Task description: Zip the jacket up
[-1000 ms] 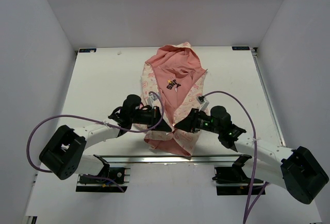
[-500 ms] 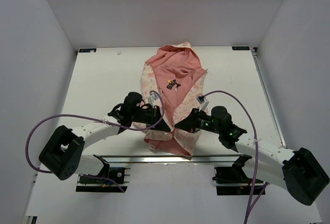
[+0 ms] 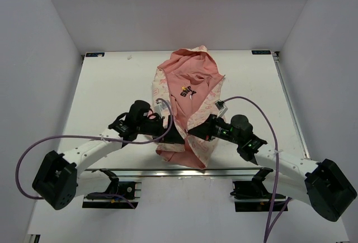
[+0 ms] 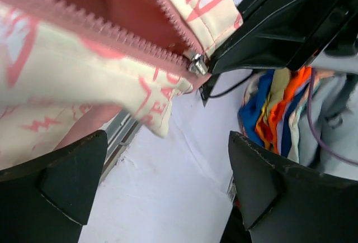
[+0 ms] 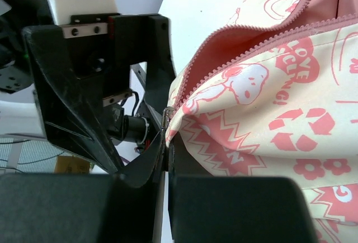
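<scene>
The jacket lies on the table with its hood at the far end. Its cream printed front is spread apart over the salmon-pink lining. My right gripper is at the jacket's near hem, shut on the metal zipper pull. In the right wrist view the gripper pinches the pull, with printed fabric resting over one finger. My left gripper is just left of the zipper's bottom end. Its jaws stand wide open with only table between them. The slider and open zipper teeth hang above them.
The white table is bounded by white walls at the back and both sides. A metal rail runs along its near edge. A heap of coloured cloth shows beyond that edge in the left wrist view. Purple cables loop from both arms.
My left gripper has opened, let go of the jacket's hem, and its arm has swung back to the left. My right gripper has shut on the zipper pull and edged slightly forward.
</scene>
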{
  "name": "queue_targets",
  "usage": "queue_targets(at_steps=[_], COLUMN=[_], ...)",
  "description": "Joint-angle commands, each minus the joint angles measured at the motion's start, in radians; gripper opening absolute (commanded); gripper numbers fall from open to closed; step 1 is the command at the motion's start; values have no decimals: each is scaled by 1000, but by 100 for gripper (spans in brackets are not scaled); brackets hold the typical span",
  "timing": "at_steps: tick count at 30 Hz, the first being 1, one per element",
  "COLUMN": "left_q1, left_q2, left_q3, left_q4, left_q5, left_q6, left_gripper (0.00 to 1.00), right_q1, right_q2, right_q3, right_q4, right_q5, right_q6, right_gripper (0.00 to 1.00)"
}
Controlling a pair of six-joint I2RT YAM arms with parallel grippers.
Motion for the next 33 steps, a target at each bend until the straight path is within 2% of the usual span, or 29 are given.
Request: queue_targets(at_steps=[1,6,9,12,13,17,23,28,33], left_q1=[0,0,-6,-34,-43,-92,-140,-160,-169], left_q2=[-103,-227,-261,-301,-295,-257,-229,-255,-219], left_q3=[3,-54,-106,-189,-198,-215,-299,-315,-344], left_q4=[-116,-107,-40,150,220,311,542,554,711], left_q5=[-120,-264,-226,-196,-196,-232,-278,-393,-482], left_q6=[-22,-158,-243,-350,-366,-422,-596,-649,-703], left_gripper=[98,98,98,98,98,93,91,91,90], right_q1=[3,69,124,165,178,222,245,265,290], right_q2=[1,-7,-4,-13,-25,-65,-108,-117,-139], right_q3=[-5,-44,-50,-63,-70,-105,-114,-149,-185], right_q4=[84,140,178,223,250,269,252,311,330], right_q5=[25,152,233,303,326,435,577,594,626], right_q6=[37,117,132,146,152,163,157,168,175], right_gripper=[0,0,0,0,0,0,0,0,0])
